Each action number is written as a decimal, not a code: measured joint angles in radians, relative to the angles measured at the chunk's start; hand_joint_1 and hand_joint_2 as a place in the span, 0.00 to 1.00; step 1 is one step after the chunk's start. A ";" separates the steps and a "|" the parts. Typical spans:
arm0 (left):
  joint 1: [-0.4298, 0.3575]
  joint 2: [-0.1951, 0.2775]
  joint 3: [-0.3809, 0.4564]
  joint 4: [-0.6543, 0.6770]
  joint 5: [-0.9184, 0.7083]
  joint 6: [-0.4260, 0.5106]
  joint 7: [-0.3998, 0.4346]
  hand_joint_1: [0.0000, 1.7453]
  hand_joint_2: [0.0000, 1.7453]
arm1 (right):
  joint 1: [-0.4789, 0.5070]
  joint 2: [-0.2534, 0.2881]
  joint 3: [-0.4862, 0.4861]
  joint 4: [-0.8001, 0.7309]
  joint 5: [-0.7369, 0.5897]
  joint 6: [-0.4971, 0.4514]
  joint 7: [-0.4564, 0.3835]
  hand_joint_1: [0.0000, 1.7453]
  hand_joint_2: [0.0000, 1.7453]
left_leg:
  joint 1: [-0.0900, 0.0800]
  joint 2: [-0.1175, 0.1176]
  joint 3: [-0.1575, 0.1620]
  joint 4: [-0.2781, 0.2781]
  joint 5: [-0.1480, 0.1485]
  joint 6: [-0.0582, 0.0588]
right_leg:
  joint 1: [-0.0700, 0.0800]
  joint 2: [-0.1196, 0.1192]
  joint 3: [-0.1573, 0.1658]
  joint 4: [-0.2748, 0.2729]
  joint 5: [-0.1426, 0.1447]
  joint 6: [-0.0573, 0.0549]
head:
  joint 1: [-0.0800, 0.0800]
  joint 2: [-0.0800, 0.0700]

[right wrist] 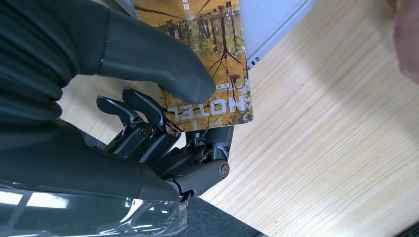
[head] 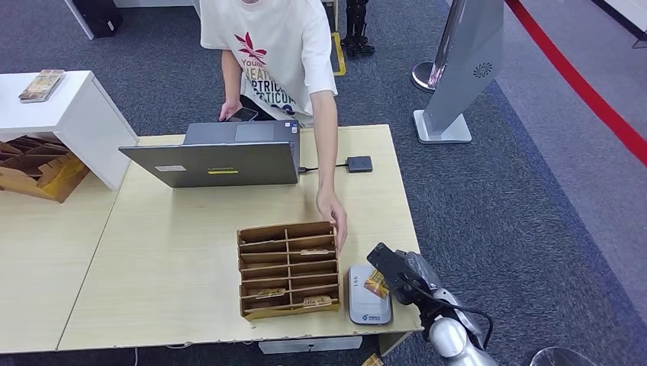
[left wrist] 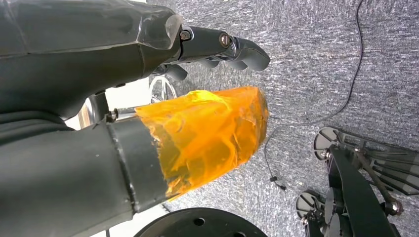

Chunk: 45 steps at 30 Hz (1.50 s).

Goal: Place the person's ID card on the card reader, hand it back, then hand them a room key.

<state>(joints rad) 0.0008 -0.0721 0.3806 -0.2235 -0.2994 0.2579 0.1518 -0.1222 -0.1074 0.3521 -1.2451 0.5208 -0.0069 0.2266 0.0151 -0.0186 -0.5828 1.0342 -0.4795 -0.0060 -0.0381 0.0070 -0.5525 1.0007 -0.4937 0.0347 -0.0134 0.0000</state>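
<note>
While the right hand (head: pixel 391 273) pinches the card (right wrist: pixel 212 64) between thumb and fingers just above the reader (head: pixel 369 295), the person's hand (head: pixel 333 216) waits near the organizer (head: pixel 288 268). Best, I judge, to lift clear of the reader and offer the card's free edge forward. The left hand (left wrist: pixel 217 49) hangs, fingers extended, empty.

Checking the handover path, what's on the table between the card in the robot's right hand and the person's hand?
In the head view, only bare table lies between the card and the person's hand; the reader sits below.
</note>
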 joint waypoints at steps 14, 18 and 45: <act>0.000 0.000 0.014 0.000 -0.005 0.000 0.000 0.00 0.00 | 0.000 -0.002 0.001 0.000 0.000 0.000 0.003 1.00 1.00 | 0.000 0.000 0.000 0.000 0.000 0.000 | 0.000 0.000 0.000 0.000 0.000 0.000 | 0.000 0.000; 0.000 0.000 0.014 0.000 -0.006 0.000 0.000 0.00 0.00 | 0.000 -0.002 0.001 0.000 0.000 0.000 0.004 1.00 1.00 | 0.000 0.000 0.001 0.000 0.000 0.000 | 0.000 0.000 0.001 0.000 0.000 0.000 | 0.000 0.000; 0.000 0.000 0.014 0.000 -0.012 0.000 -0.002 0.00 0.00 | -0.001 -0.002 0.002 0.000 0.003 0.000 0.004 1.00 1.00 | 0.000 0.000 0.002 0.000 0.000 0.000 | 0.000 0.000 0.002 0.000 0.000 0.000 | 0.000 0.000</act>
<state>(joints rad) 0.0007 -0.0721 0.3948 -0.2235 -0.3109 0.2575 0.1495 -0.1231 -0.1099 0.3539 -1.2448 0.5234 -0.0069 0.2308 0.0150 -0.0187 -0.5812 1.0342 -0.4794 -0.0060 -0.0381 0.0070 -0.5509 1.0006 -0.4936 0.0347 -0.0132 0.0000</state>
